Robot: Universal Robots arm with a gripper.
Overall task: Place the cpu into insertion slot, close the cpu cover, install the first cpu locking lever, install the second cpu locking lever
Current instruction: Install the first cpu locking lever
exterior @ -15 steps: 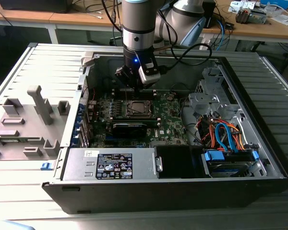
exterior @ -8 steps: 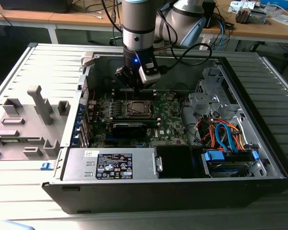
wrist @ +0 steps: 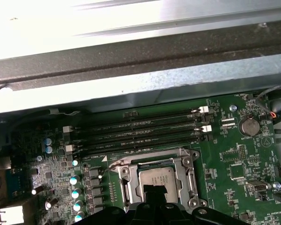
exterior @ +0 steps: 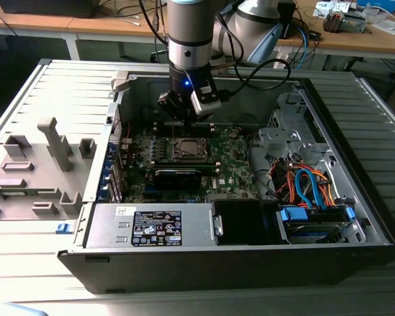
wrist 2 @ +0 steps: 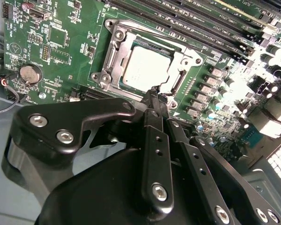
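In the exterior view, the gripper [exterior: 184, 117] hangs above the insertion slot [exterior: 187, 149] at frame centre. In the second wrist view, its fingertips, pinched together, meet the cpu cover [wrist 2: 113, 58] edge; the cpu [wrist 2: 145, 68] sits inside. In the first wrist view, the cpu [wrist: 155, 178] lies bottom-centre.

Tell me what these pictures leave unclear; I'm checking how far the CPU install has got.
- Near edge of the cpu: covered by the gripper in both wrist views.
- Locking levers: too thin to tell latched or free in the exterior view; the wire by the cpu cover in the first wrist view is unclear.
- The gripper's contact with the socket: not visible.
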